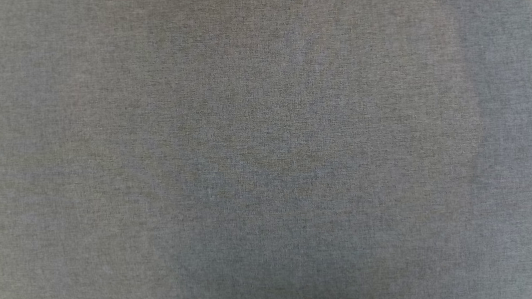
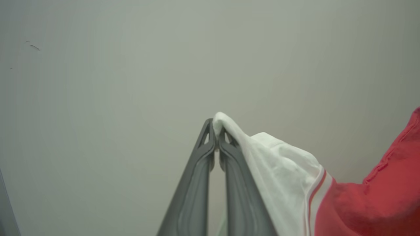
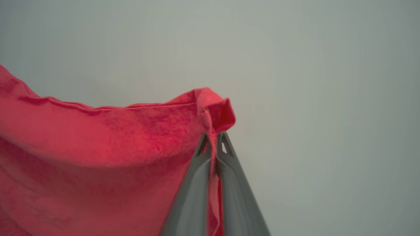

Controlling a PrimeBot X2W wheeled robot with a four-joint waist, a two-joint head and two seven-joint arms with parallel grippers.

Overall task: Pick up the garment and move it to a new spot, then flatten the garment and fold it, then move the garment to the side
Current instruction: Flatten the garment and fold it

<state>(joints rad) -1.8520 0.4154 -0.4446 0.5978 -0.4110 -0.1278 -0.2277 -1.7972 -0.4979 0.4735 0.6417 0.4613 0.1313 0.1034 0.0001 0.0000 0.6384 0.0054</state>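
In the left wrist view my left gripper [image 2: 216, 129] is shut on the tip of the garment's white sleeve. The garment [image 2: 361, 203] hangs away to the right, white cloth, then striped trim, then red body. My right gripper [image 3: 215, 137] is shut on a folded red corner of the garment [image 3: 98, 147] in the right wrist view. From there the red cloth spreads out to the left, its hemmed edge running along the top. The lettering is hidden.
A plain pale grey surface [image 2: 115, 98] lies behind both grippers in the wrist views. The head view shows a close, blurred grey woven fabric [image 1: 266, 149] across the whole frame. A dark edge [image 2: 6, 209] stands at the left wrist view's lower left.
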